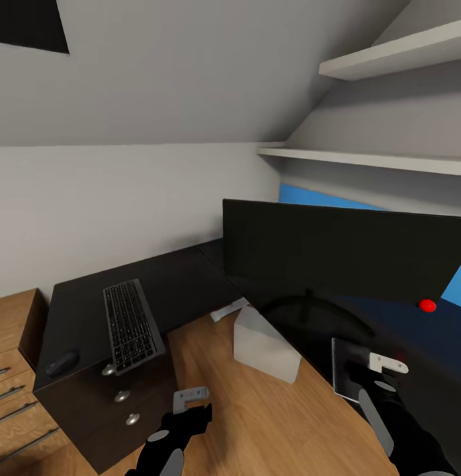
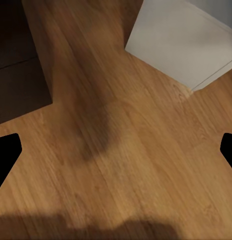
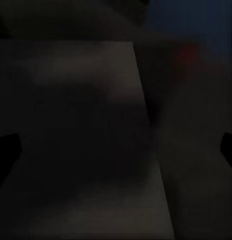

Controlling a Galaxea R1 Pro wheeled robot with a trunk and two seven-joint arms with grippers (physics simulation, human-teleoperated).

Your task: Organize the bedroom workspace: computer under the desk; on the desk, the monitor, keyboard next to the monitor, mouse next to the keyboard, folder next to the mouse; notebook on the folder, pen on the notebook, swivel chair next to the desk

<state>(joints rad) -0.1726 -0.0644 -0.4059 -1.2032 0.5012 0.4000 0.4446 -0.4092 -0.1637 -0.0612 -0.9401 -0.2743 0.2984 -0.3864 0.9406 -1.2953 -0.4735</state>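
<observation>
Keyboard [image 1: 131,326] and mouse [image 1: 61,363] sit on desk [image 1: 184,277], monitor [image 1: 342,259] too; notebook [image 1: 350,370] just beside open right gripper [image 1: 386,373]. Left gripper [image 1: 190,400] open, empty. Folder, pen, chair left.

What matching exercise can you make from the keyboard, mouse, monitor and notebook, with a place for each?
Things:
1. keyboard
2. mouse
3. monitor
4. notebook

Places:
A. under the right gripper
B. near the desk corner, above the drawers
C. upright, red dot at its lower corner
D. flat on the desk, overhanging its front edge

Pairs: 1-D, 2-B, 3-C, 4-A
</observation>
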